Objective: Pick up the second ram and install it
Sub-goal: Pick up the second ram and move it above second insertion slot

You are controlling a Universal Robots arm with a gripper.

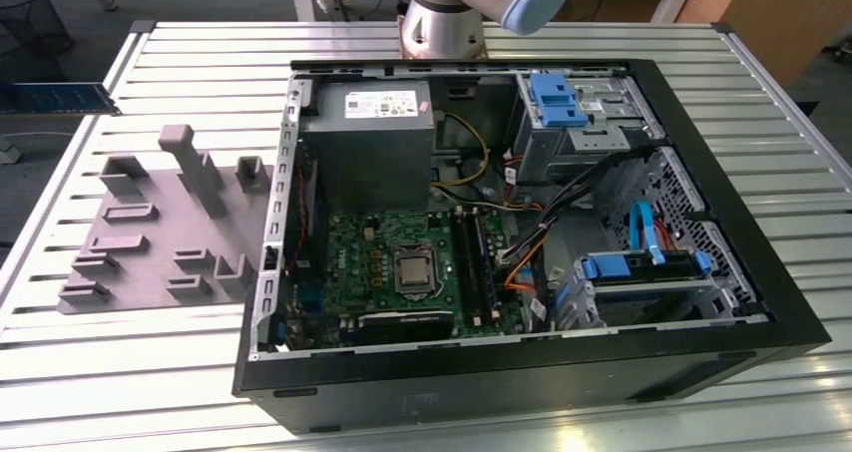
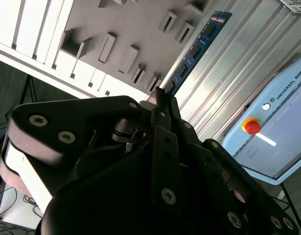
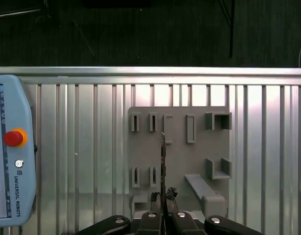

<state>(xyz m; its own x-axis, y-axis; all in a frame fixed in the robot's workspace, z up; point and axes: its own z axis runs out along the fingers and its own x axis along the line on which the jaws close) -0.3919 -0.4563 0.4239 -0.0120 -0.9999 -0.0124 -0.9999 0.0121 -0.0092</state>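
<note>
My gripper (image 3: 164, 199) is shut on the second ram (image 3: 163, 156), a thin stick seen edge-on in the first wrist view, rising from the fingertips. In the second wrist view the same ram (image 2: 196, 49) shows as a long blue board with a row of dark chips, sticking out past the gripper (image 2: 158, 96). I hold it high above the grey fixture plate (image 3: 199, 156) with its slots. In the exterior view the open computer case (image 1: 533, 372) lies on the table, with the green motherboard (image 1: 359, 262) and its dark memory slots (image 1: 473, 257) inside.
A light-blue teach pendant (image 3: 11, 156) with a red button lies on the slatted table beside the plate. The plate (image 1: 147, 232) sits at the exterior view's left of the case. Inside the case are a power supply (image 1: 366, 143), cables and blue drive brackets (image 1: 639, 267).
</note>
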